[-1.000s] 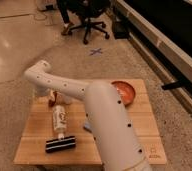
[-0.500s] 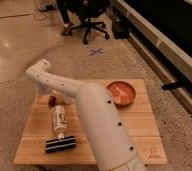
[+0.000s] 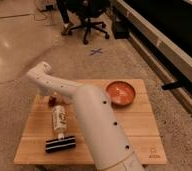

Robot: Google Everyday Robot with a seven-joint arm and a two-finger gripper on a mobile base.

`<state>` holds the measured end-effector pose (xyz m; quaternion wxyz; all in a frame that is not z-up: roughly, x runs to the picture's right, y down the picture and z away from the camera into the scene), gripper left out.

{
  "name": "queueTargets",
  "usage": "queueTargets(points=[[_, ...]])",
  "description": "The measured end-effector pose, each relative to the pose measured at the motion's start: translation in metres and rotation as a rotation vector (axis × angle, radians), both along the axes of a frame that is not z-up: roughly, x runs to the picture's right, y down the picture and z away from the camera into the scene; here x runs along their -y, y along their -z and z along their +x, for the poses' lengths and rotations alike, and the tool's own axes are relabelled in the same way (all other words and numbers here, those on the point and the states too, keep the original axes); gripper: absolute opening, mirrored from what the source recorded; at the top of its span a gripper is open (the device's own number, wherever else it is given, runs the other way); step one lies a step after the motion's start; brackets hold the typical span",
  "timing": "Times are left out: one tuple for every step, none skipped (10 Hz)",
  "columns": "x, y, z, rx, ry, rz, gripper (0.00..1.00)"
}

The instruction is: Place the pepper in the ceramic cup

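Note:
My white arm [image 3: 91,117] reaches from the front across the wooden table [image 3: 139,130] to its left rear part. The gripper [image 3: 52,96] hangs under the arm's bent end [image 3: 41,76] and is mostly hidden by it. A small dark-red bit, which looks like the pepper [image 3: 51,100], shows right at the gripper, just above the table. I cannot tell whether it is held. The white ceramic cup is hidden or out of view.
A white labelled bottle [image 3: 59,120] lies on its side at the left of the table. A black brush [image 3: 59,144] lies in front of it. A wide orange-red bowl [image 3: 120,93] stands at the back right. A black office chair [image 3: 89,20] stands on the floor behind.
The big arm segment has swung a little, and the wrist has stayed over the table's left rear. The dark-red bit shows more plainly under the wrist now.

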<state>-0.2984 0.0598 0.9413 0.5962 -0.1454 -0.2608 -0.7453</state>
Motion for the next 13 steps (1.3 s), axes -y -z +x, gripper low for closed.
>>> queueTargets(points=[[-0.001,-0.003,0.002,-0.004,-0.005,-0.003,0.70],[-0.003,-0.006,0.003,-0.006,-0.007,-0.005,0.70],[-0.005,-0.008,0.003,-0.006,-0.009,-0.008,0.68],[-0.008,-0.010,0.003,-0.007,-0.011,-0.013,0.62],[-0.010,-0.012,0.003,-0.005,-0.010,-0.018,0.52],[-0.012,-0.013,0.002,-0.003,-0.009,-0.022,0.44],[-0.014,-0.013,0.000,0.002,-0.005,-0.026,0.31],[-0.015,-0.013,-0.003,0.007,-0.003,-0.028,0.21],[-0.015,-0.012,-0.004,0.010,0.000,-0.029,0.14],[-0.016,-0.012,-0.007,0.015,0.005,-0.032,0.03],[-0.017,-0.011,-0.010,0.022,0.009,-0.034,0.00],[-0.016,-0.009,-0.013,0.030,0.014,-0.034,0.00],[-0.015,-0.006,-0.017,0.039,0.019,-0.034,0.00]])
